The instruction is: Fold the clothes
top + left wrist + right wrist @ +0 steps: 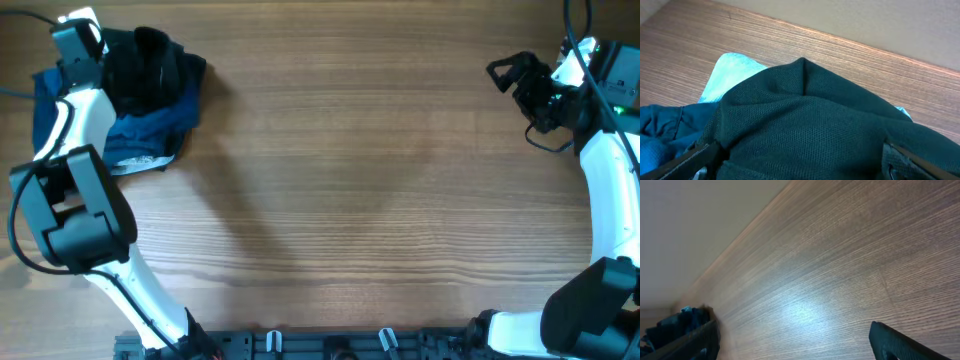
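Note:
A pile of clothes lies at the table's far left. A dark mesh garment (pixel 150 65) sits bunched on top of a blue garment (pixel 150 128). My left gripper (pixel 118 58) is down on the pile, its fingers spread wide. In the left wrist view the dark mesh garment (pixel 805 125) fills the space between the open fingers (pixel 800 167), with light blue cloth (pixel 730 70) behind it. My right gripper (pixel 505 72) is open and empty above bare table at the far right, as the right wrist view (pixel 795 340) also shows. The pile (pixel 685 319) shows small there.
The wooden table (pixel 360 180) stretches between the two arms. More blue cloth (pixel 45 95) lies left of the left arm near the table's left edge. The arm bases stand at the front edge.

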